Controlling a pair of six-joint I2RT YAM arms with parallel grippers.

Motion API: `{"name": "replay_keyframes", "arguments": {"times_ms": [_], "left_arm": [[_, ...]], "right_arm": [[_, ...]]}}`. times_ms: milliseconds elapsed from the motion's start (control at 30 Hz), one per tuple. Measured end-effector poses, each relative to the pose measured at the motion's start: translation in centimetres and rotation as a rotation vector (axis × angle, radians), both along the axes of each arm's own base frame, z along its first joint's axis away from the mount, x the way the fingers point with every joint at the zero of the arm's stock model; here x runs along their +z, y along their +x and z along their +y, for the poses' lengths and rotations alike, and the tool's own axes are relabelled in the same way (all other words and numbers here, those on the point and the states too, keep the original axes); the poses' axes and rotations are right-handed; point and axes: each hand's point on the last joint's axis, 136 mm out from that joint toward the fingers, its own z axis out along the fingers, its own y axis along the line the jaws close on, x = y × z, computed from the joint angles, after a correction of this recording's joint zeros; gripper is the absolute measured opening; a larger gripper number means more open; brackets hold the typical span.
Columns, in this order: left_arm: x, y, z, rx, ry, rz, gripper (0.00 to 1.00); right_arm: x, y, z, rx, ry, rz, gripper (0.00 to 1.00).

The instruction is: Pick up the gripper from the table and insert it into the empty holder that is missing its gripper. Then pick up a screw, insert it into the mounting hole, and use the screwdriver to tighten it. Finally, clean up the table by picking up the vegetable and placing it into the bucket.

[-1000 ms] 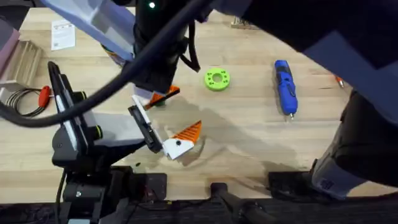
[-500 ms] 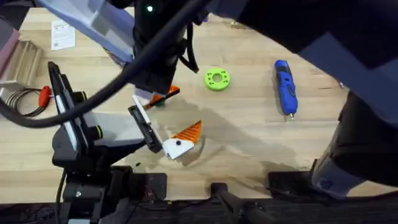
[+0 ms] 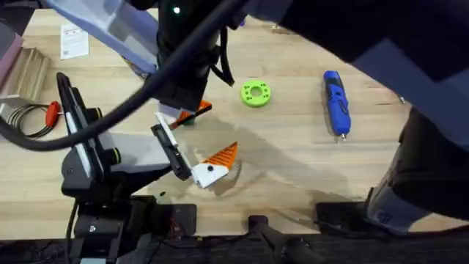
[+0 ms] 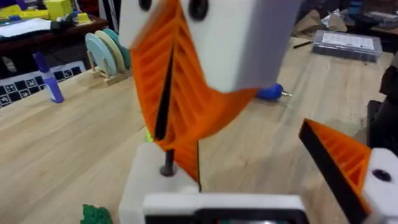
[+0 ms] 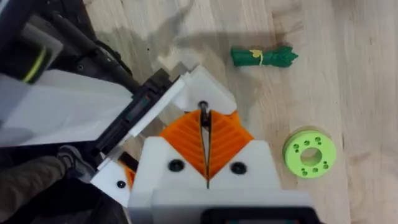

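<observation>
The screw is pinched upright in the right gripper's clenched pads, just over the holder. The left gripper is spread, empty. The hole, seemingly beneath, is best entered straight down.

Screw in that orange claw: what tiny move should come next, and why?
Probably ease the right claw straight down. Its ribbed pads are shut on the screw, which hangs tip-down right over the white holder on the left arm. Lowering it gently should seat the screw, though I can't make out the mounting hole itself, so it may need a small nudge first.
</observation>
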Motion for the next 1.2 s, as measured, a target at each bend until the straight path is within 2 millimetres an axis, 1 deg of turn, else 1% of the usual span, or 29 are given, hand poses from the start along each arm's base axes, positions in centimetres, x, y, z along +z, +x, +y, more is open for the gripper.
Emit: {"name": "replay_keyframes", "arguments": {"times_ms": [200,667,1200], "left_arm": [[0.0,0.0,0.0,0.0,0.0,0.0,0.985],[0.0,0.0,0.0,0.0,0.0,0.0,0.985],[0.0,0.0,0.0,0.0,0.0,0.0,0.985]], "right_arm": [[-0.11,-0.17,-0.28,0.0,-0.012,0.007,0.006],[-0.02,-0.03,-0.04,0.0,-0.002,0.001,0.006],[-0.35,-0.04,-0.05,0.0,-0.012,0.007,0.006]]}}
